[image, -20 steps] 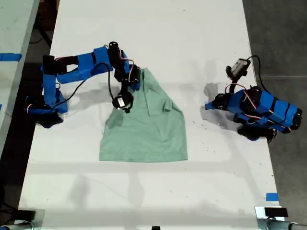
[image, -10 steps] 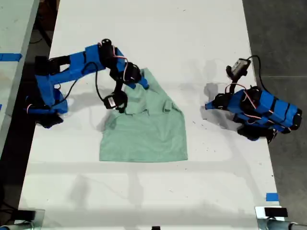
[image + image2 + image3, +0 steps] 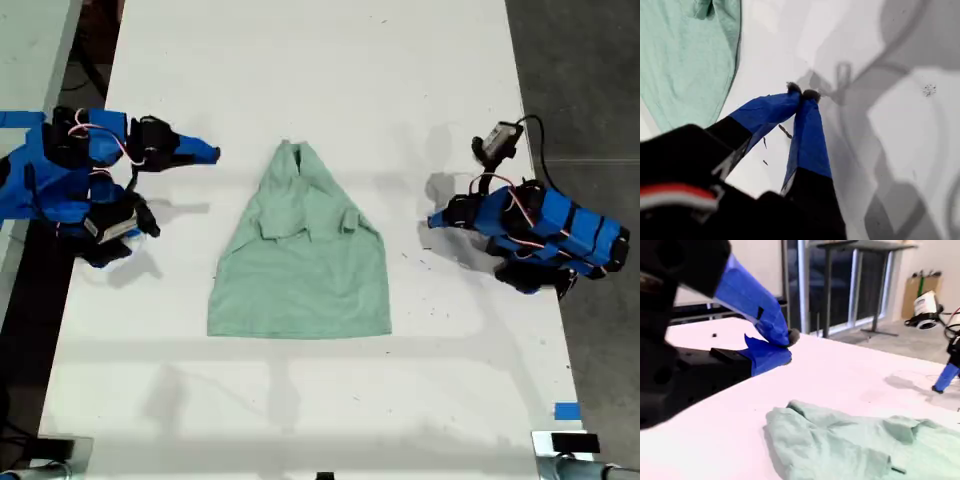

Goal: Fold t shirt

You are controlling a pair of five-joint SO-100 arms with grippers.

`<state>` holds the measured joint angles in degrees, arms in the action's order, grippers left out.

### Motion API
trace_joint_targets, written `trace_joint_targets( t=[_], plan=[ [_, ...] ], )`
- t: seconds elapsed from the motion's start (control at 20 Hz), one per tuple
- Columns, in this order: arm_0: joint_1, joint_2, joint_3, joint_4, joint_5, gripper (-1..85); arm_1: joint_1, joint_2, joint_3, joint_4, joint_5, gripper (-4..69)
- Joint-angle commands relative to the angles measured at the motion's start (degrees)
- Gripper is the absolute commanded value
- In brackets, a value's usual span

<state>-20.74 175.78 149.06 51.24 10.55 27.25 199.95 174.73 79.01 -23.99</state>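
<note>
Shirt: the t shirt [image 3: 300,260] [image 3: 685,60] [image 3: 840,440] lies on the white table [image 3: 300,60], about in the middle of the exterior view, between the two arms and touching neither of them.
Shape of the shirt: the lower hem is straight and wide, and lies toward the bottom of the exterior view. The upper part becomes narrow and ends almost in a point. Both sides are turned inward there, with some small bunched folds on top.
Surface of the shirt: pale mint green and plain. The lower half is flat. The upper half is wrinkled.
First gripper: the first gripper [image 3: 433,221] [image 3: 802,93] is at the exterior view's right, low over the bare table and pointing toward the shirt. Its blue jaws are pressed together at the tips and nothing is between them. It stays apart from the cloth.
Second gripper: the second gripper [image 3: 210,154] [image 3: 787,347] is at the exterior view's left, above the table edge, also pointing toward the shirt and well apart from it. Its jaws look clenched, or very nearly, and they carry nothing.
Arms: both blue arms are drawn in close to their bases.
Camera: a small white camera [image 3: 497,140] [image 3: 926,310] sits on the first arm.
Tape: a blue tape piece [image 3: 566,411] is stuck near the table's corner at the exterior view's lower right.
</note>
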Motion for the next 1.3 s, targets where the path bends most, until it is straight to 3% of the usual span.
trace_joint_targets(
  t=[0.0, 0.1, 0.15, 0.25, 0.4, 0.55, 0.65, 0.75, 0.8, 0.85, 1.0, 1.05, 1.1, 1.15, 1.25],
  plan=[
    [1.76, 10.2, 18.72, -9.93, 1.41, -0.2, 0.44, 0.7, 2.9, -1.85, -0.7, 1.0],
    [-0.97, 20.39, 29.97, -11.69, 4.57, -0.3, 0.44, 0.7, 2.9, -1.85, -0.7, 1.0],
    [-2.02, 30.15, 34.72, -8.7, 6.24, -0.3, 0.44, 0.7, 2.9, -1.85, -0.62, 1.0],
    [-4.39, 29.88, 39.37, -8.7, 7.82, -0.3, 0.53, 0.7, 2.9, -1.85, -0.44, 1.0],
    [-11.6, 30.06, 39.64, -0.09, 7.12, -0.3, 0.35, 0.7, 2.9, -1.85, -0.18, 1.0],
    [-12.13, 30.06, 39.64, 1.93, 6.33, 7.5, 0.18, 0.7, 2.9, -1.76, 0.35, 1.0],
    [-15.12, 29.88, 39.64, 6.68, -0.53, 8.4, 0.09, 0.7, 2.9, -1.67, 0.62, 2.1],
    [-17.23, 29.79, 39.64, 6.68, -0.26, 6.9, 0.62, 0.7, 2.9, -1.67, 2.55, 15.9],
    [-17.4, 29.88, 39.64, 6.68, -0.53, -0.2, 1.05, 0.7, 2.9, -1.67, 4.75, 18.1],
    [-16.61, 29.88, 39.64, 6.68, -0.18, -0.3, 1.05, 0.7, 2.9, -1.67, 4.92, 19.1],
    [-11.6, 29.88, 39.64, 6.68, -0.18, 11.8, 1.05, 0.7, 2.9, -1.58, 5.01, 19.4],
    [-10.55, 29.88, 39.64, 6.59, 2.2, 5.4, 0.79, 0.7, 2.9, -1.58, 4.75, 18.7],
    [-10.11, 30.06, 39.64, 6.59, 2.37, -0.3, 0.35, 0.7, 2.9, -1.58, 3.96, 13.5],
    [-10.11, 30.06, 39.64, 6.59, 2.37, -0.3, -0.09, 0.7, 2.9, -1.58, 3.69, 4.6],
    [-11.34, 30.06, 39.64, 6.59, 2.46, -0.3, -0.35, 0.7, 2.9, -1.67, 3.96, 0.6]
  ],
)
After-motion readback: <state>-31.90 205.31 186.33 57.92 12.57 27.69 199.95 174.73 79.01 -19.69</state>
